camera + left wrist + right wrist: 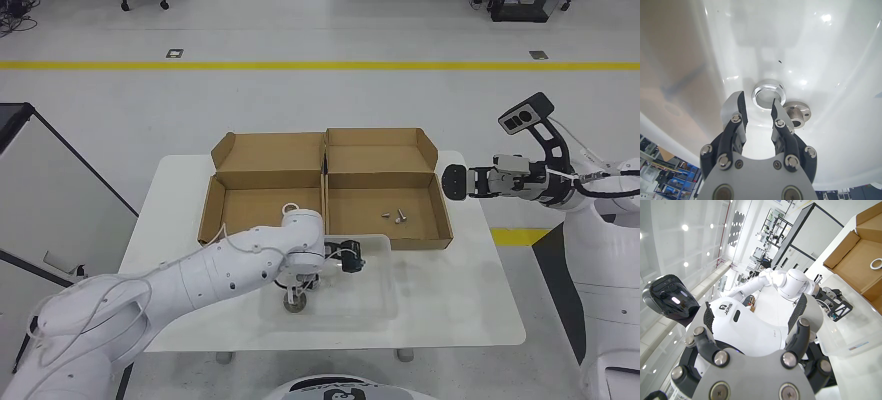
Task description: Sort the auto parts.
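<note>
My left gripper [758,106] hangs open, low inside a clear plastic bin [810,47]. A shiny silver ring collar [768,93] lies on the bin floor at its fingertips, and one fingertip [774,106] overlaps the ring's rim. A flanged metal hub [797,115] sits right beside the ring. From above, the left gripper [308,272] is over the bin [370,300], and a metal part [294,300] shows under the arm. My right gripper [753,313] is open and holds nothing. It is raised beside the right box, off the table's right side [452,182].
Two open cardboard boxes stand behind the bin. The left box [235,205] holds a silver ring [876,264]; the right box [420,195] holds small bolts [392,213]. Bare white table [460,300] lies right of the bin.
</note>
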